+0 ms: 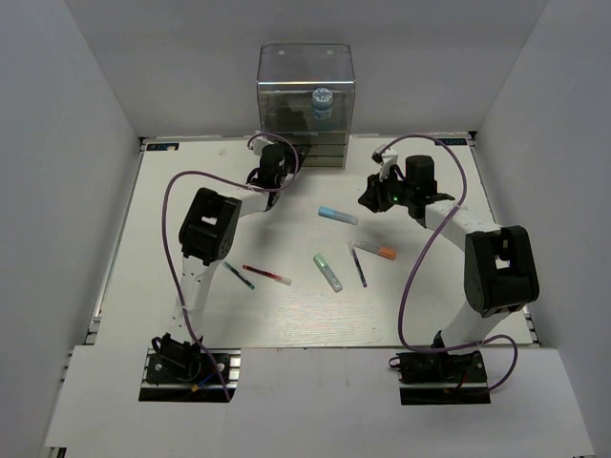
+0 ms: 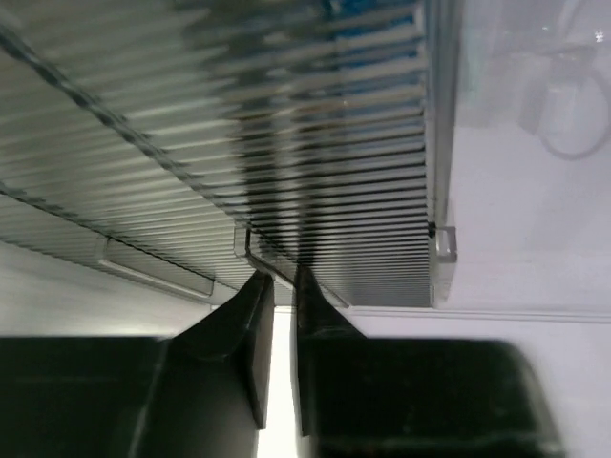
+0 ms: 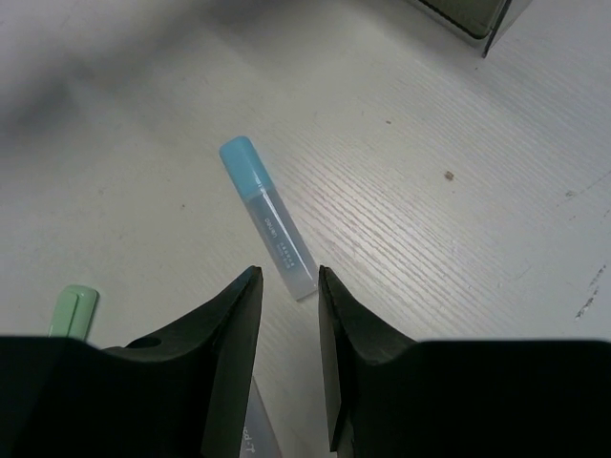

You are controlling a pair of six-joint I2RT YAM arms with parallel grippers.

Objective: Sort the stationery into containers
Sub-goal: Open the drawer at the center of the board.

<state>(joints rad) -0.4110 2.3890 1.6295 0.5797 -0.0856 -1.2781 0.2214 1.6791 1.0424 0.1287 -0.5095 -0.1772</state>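
Observation:
The clear plastic cabinet (image 1: 305,91) stands at the far middle, with the blue-white roll (image 1: 323,101) showing in its upper part. My left gripper (image 1: 271,164) is at the cabinet's base; in the left wrist view its fingers (image 2: 280,286) are nearly closed around a clear drawer handle lip (image 2: 250,246). My right gripper (image 1: 373,197) is open and empty, low over the table, with the light blue pen (image 3: 267,218) just ahead of its tips (image 3: 286,279). The light blue pen (image 1: 338,216), orange-capped pen (image 1: 375,251), green-white marker (image 1: 327,272), dark thin pen (image 1: 358,265), red pen (image 1: 267,275) and green-tipped pen (image 1: 240,277) lie on the table.
White walls close in the table on the left, right and back. The green cap of the marker (image 3: 74,311) lies left of my right fingers. A corner of the cabinet base (image 3: 477,17) shows at the top of the right wrist view.

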